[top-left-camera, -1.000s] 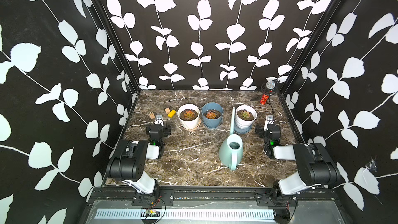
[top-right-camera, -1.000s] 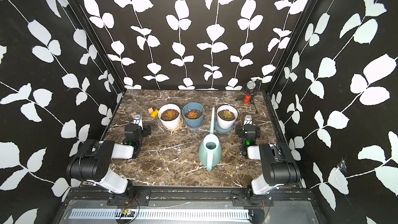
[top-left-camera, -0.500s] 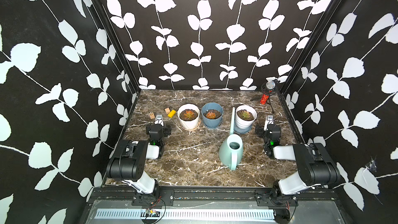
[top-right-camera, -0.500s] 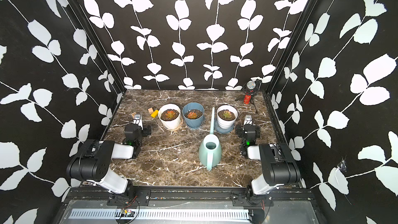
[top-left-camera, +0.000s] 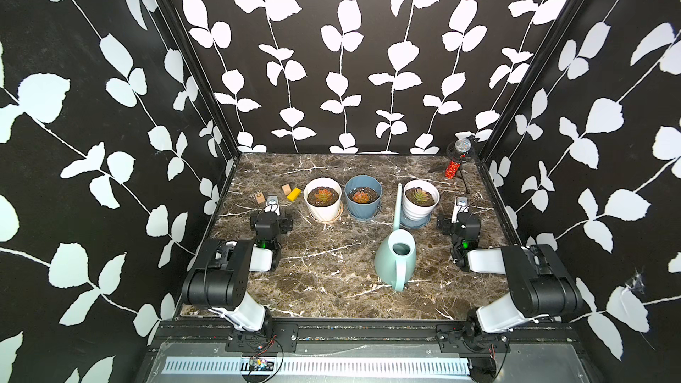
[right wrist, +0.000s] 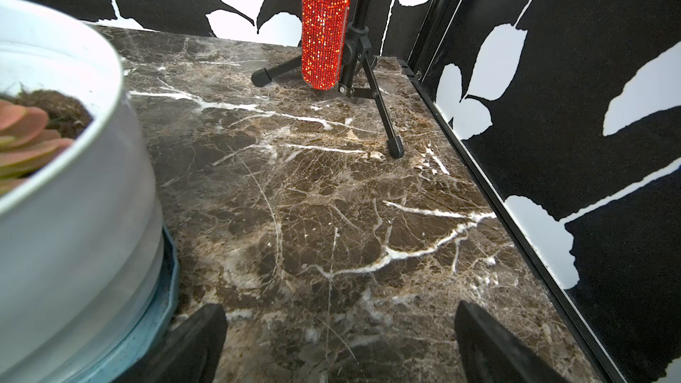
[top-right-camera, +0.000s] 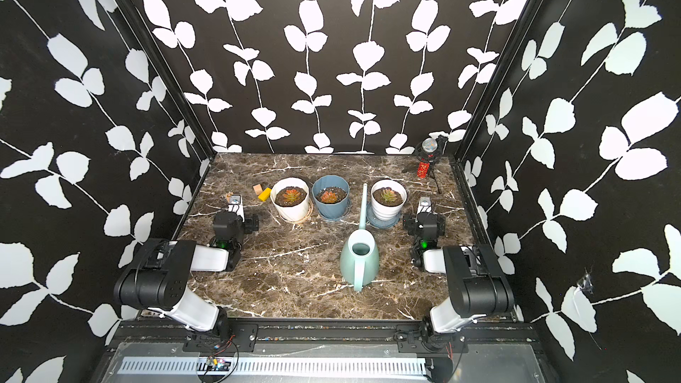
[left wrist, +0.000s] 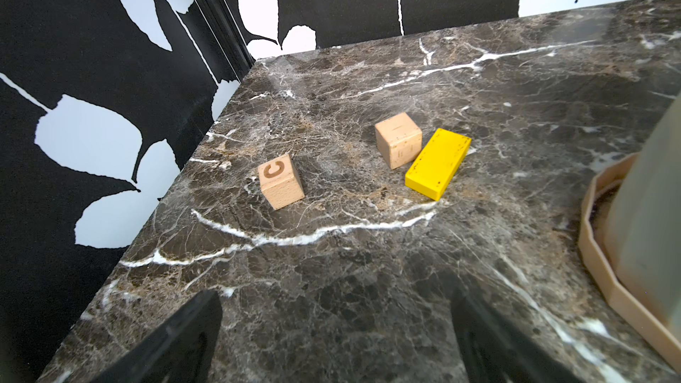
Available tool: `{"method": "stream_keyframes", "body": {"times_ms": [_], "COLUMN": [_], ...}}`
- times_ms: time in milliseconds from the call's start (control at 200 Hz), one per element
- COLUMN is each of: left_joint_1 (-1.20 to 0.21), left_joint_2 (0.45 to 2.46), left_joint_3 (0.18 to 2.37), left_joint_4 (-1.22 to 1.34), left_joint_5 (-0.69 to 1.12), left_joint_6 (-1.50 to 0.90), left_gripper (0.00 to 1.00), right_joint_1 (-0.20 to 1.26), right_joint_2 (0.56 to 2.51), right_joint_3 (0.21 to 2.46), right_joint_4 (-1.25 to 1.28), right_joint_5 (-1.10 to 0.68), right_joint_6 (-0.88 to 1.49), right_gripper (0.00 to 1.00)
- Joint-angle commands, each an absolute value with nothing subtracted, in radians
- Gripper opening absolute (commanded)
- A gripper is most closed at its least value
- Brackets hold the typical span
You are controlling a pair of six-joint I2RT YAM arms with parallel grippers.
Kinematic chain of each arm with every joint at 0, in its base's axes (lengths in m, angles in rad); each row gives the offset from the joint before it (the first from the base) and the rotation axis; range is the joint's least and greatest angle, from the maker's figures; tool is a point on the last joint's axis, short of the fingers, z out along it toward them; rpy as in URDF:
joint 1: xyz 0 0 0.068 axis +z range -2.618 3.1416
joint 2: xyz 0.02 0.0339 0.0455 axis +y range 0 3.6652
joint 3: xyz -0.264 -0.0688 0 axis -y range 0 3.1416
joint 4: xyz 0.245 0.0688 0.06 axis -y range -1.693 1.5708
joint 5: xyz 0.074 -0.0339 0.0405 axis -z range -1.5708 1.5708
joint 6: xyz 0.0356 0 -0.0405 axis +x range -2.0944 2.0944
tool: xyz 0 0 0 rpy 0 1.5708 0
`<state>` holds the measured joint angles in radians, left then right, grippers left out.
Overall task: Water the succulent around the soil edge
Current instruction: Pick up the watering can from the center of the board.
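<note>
Watering can (top-left-camera: 387,267) stands untouched just right of the middle of the table (top-left-camera: 324,278), handle facing the front edge seemingly for an easy grasp, spout reaching the row of three potted succulents (top-left-camera: 359,197) near the back edge, while left gripper (left wrist: 337,307) and right gripper (right wrist: 339,315) sit empty, jaws spread.

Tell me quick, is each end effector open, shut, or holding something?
Left end effector: open, holding nothing.
Right end effector: open, holding nothing.
</note>
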<state>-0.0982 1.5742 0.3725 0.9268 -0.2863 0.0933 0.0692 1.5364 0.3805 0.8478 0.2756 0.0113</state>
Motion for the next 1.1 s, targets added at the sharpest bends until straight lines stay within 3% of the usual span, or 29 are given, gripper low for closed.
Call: {"method": "stream_keyframes", "body": {"times_ms": [0,210,260,305,355,525,685,1095], "left_joint_1": [-0.091,-0.087,-0.089,-0.105,-0.125,-0.208,-0.34,-0.662], "left_joint_2": [1.554,1.552,1.535,1.454,1.353,1.129,1.099,0.942], "left_joint_3": [0.39,0.388,0.399,0.46,0.55,0.745,0.914,0.768], "left_joint_4": [0.915,0.915,0.918,0.732,0.5,0.226,-0.155,-0.507], "left_joint_5": [-0.275,-0.268,-0.276,-0.31,-0.384,-0.421,-0.462,-0.583], "left_joint_6": [0.082,0.081,0.097,0.1,0.082,-0.029,-0.115,-0.408], "left_gripper": [0.99,0.99,0.96,0.92,0.9,0.87,0.86,0.92], "right_joint_1": [0.064,0.068,0.082,0.091,0.102,0.148,0.347,1.135], "right_joint_2": [1.53,1.513,1.435,1.372,1.298,1.127,1.038,0.979], "right_joint_3": [0.388,0.403,0.485,0.589,0.661,0.899,0.956,0.959], "right_joint_4": [0.871,0.863,0.638,0.428,0.332,-0.051,-0.359,-0.861], "right_joint_5": [0.273,0.293,0.377,0.434,0.477,0.549,0.622,0.932], "right_joint_6": [0.015,0.013,0.023,0.037,0.019,0.178,0.326,0.864], "right_gripper": [0.99,0.99,0.99,0.99,0.99,0.99,0.99,0.99]}}
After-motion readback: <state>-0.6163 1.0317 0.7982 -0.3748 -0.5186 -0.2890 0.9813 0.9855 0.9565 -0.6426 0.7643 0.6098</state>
